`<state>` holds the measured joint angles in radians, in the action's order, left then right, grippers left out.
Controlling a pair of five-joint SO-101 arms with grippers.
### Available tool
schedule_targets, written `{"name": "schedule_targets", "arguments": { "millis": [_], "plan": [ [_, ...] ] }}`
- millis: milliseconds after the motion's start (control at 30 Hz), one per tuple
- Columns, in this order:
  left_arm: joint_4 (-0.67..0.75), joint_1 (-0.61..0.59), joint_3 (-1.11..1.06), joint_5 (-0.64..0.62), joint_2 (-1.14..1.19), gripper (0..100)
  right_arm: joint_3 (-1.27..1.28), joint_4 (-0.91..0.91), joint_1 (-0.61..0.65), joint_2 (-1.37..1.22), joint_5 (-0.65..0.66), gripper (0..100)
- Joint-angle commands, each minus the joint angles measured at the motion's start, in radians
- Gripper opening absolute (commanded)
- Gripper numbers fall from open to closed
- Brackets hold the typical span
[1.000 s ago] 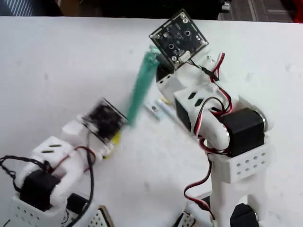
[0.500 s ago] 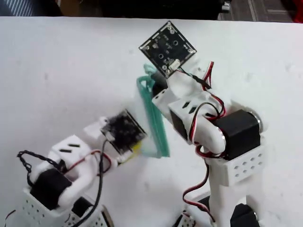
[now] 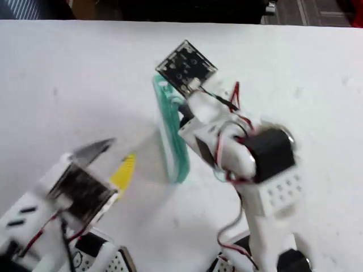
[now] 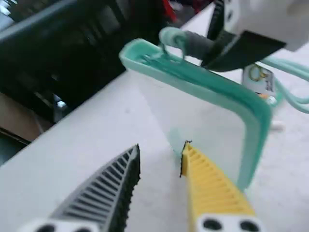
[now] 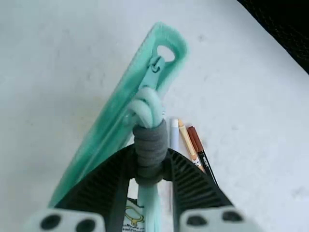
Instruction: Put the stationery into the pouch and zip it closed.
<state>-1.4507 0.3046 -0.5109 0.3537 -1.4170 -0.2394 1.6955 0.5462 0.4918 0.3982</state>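
Mint-green pouch (image 3: 170, 136) standing on edge mid-tabletop (image 3: 68, 73), right end effector (image 5: 149, 166) clamped on its grey zipper pull cord (image 5: 147, 145), left end effector (image 4: 160, 147) fingers apart, near-left of pouch, pens (image 5: 190, 145) lying just beside pouch.

Cameras: one overhead, two wrist-mounted.
High view looks down over the table (image 3: 68, 73); both wrist views sit low and close; all three share the teal pouch (image 3: 173, 147).
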Motion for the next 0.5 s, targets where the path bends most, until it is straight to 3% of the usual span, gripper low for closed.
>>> {"name": "schedule_targets", "arguments": {
  "millis": [0,133,300,467],
  "plan": [
    [0.049,-0.139,0.020,0.041,-0.107,17,-0.005,0.021,0.067,0.093,-0.002,1.7],
    [0.120,-0.277,-0.063,0.049,-0.165,17,0.046,0.024,0.199,0.170,0.000,1.7],
    [0.207,-0.361,-0.218,0.046,-0.174,17,0.226,0.024,0.231,0.268,0.086,1.7],
    [0.437,-0.395,-0.431,0.029,-0.174,17,0.408,0.024,0.298,0.438,0.198,1.7]
  ]
}}
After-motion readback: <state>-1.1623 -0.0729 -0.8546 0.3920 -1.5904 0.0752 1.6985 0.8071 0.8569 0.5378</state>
